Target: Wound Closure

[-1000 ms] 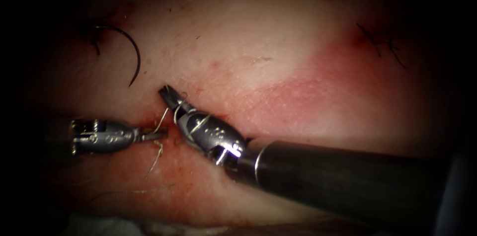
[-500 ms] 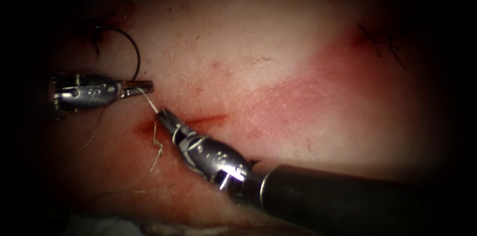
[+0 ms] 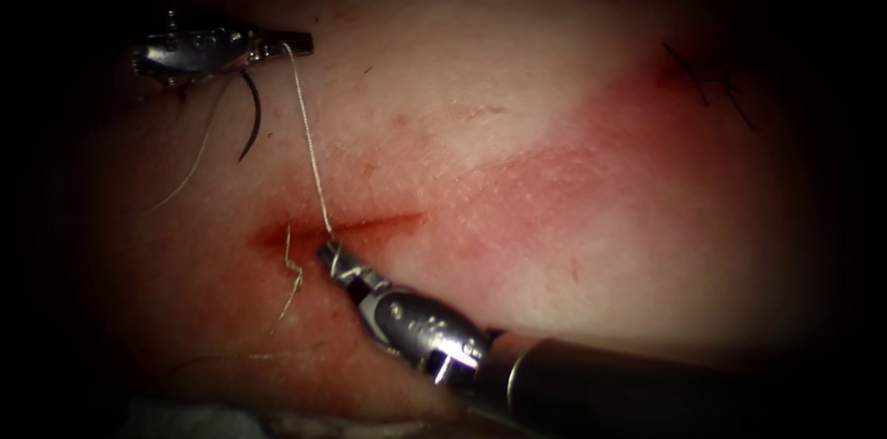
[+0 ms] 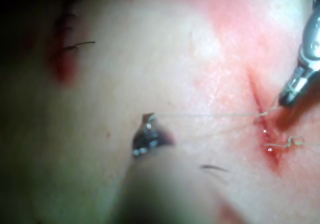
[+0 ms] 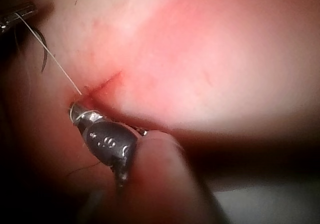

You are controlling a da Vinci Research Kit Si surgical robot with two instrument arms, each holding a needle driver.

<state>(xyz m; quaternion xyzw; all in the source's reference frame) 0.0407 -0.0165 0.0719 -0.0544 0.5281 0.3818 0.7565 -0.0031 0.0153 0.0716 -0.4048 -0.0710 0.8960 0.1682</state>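
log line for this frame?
left tool: shut on pale thread | right tool: shut on thread at cut | dark curved needle: free, left of cut

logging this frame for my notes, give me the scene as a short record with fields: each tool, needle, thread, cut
left tool: left arm's tool, jaws shut on the thread, up and left of the cut
right tool: right arm's tool, jaws shut on the thread right at the cut
thread: thread runs taut in a straight line between the two tools
needle: needle lies free on the tissue left of the cut, held by neither tool, not in the tissue as far as visible
cut: cut short, with red fluid along it
tissue: tissue
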